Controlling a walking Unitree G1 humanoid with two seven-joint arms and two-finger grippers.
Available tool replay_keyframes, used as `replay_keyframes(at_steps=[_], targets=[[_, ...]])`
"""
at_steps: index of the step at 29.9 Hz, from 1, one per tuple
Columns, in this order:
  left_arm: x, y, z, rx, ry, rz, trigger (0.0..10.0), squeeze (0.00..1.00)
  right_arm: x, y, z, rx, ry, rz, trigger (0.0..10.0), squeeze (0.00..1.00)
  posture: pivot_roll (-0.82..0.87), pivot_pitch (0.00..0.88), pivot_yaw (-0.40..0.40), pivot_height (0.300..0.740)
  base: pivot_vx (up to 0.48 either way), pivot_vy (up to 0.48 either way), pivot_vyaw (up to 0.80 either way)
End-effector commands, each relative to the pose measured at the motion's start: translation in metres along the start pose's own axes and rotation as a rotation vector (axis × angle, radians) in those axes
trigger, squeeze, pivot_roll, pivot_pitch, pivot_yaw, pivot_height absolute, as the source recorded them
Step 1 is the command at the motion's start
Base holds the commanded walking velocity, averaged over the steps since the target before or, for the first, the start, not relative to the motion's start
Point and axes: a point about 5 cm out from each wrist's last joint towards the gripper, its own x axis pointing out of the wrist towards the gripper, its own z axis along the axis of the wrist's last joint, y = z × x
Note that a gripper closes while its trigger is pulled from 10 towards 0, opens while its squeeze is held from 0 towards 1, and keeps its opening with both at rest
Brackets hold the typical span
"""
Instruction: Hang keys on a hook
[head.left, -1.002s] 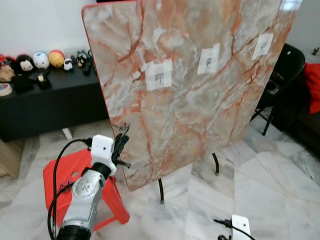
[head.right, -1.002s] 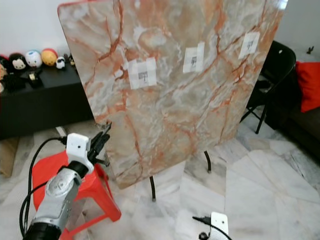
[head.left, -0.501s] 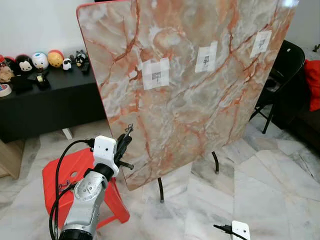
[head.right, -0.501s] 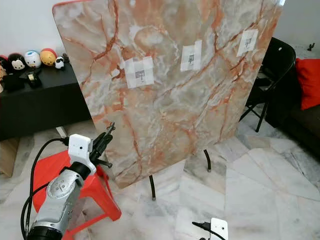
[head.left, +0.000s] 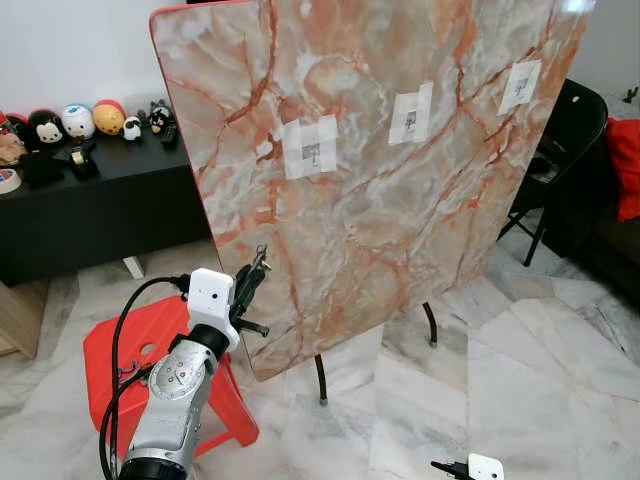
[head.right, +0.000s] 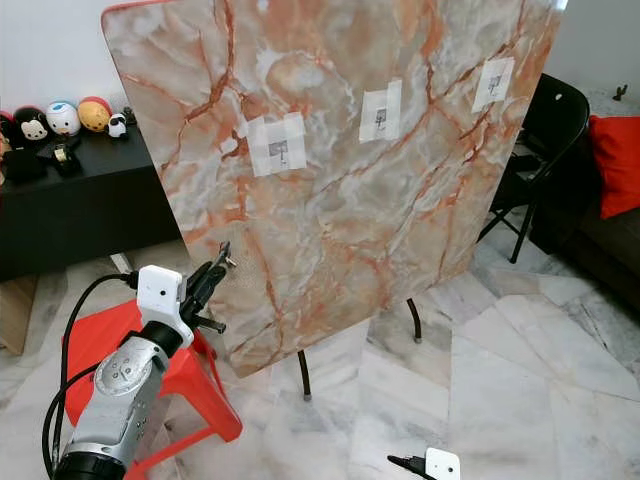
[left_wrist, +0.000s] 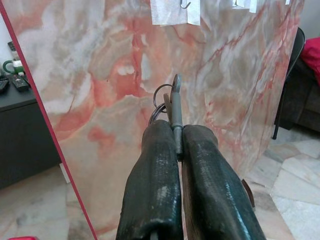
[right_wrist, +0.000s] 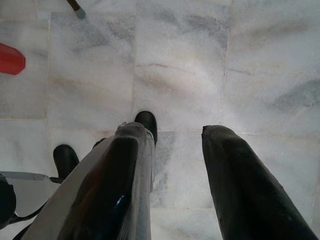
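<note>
The right hand (right_wrist: 172, 150) hangs low over the marble floor (right_wrist: 190, 65), its fingers spread apart and grasping nothing. The left hand (head.left: 247, 283) is raised in front of the lower left part of the slab (head.left: 400, 230), a tilted marble-patterned board, and is clenched on the keys (left_wrist: 172, 107): one key stands up between the fingertips with the ring just behind it, close to the slab but not visibly touching. Below the left hand, beside the slab's lower corner, sits a red stool (head.left: 120, 350). Higher on the slab, well above the keys, three white tape patches each carry a hook; the nearest hook (head.left: 309, 155) is up and right of the keys. Left of the slab, a black surface (head.left: 90, 200) holds small toys (head.left: 80, 121). Right of the slab stands a black chair (head.left: 570, 160).
</note>
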Motion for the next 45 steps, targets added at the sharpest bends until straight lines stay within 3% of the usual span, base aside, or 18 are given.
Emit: replay_keyframes(at_steps=[1, 19, 27, 35, 45], targets=[[0.002, 0.000, 0.007, 0.009, -0.021, 0.004, 10.0, 0.00, 0.000, 0.001, 0.003, -0.002, -0.016, 0.003, 10.0, 0.00, 0.06, 0.000, -0.031, 0.740, 0.270, 0.000, 0.00], [0.003, -0.001, 0.008, 0.004, -0.029, 0.010, 10.0, 0.00, 0.002, 0.007, 0.022, -0.007, -0.052, 0.012, 10.0, 0.00, 0.06, 0.000, -0.036, 0.740, 0.189, -0.123, 0.00], [0.002, -0.001, 0.008, 0.010, -0.029, 0.008, 10.0, 0.00, 0.004, 0.041, 0.034, -0.022, -0.068, 0.047, 10.0, 0.00, 0.06, 0.000, -0.039, 0.740, 0.000, 0.000, 0.00], [0.005, -0.004, 0.011, 0.035, -0.035, -0.019, 10.0, 0.00, 0.004, 0.060, 0.050, -0.025, -0.089, 0.062, 10.0, 0.00, 0.06, 0.000, -0.040, 0.740, 0.000, 0.000, 0.00], [0.007, -0.007, 0.011, 0.058, -0.039, -0.026, 10.0, 0.00, 0.004, 0.051, 0.045, -0.024, -0.081, 0.053, 10.0, 0.00, 0.06, 0.000, -0.040, 0.740, 0.000, -0.339, 0.00]])
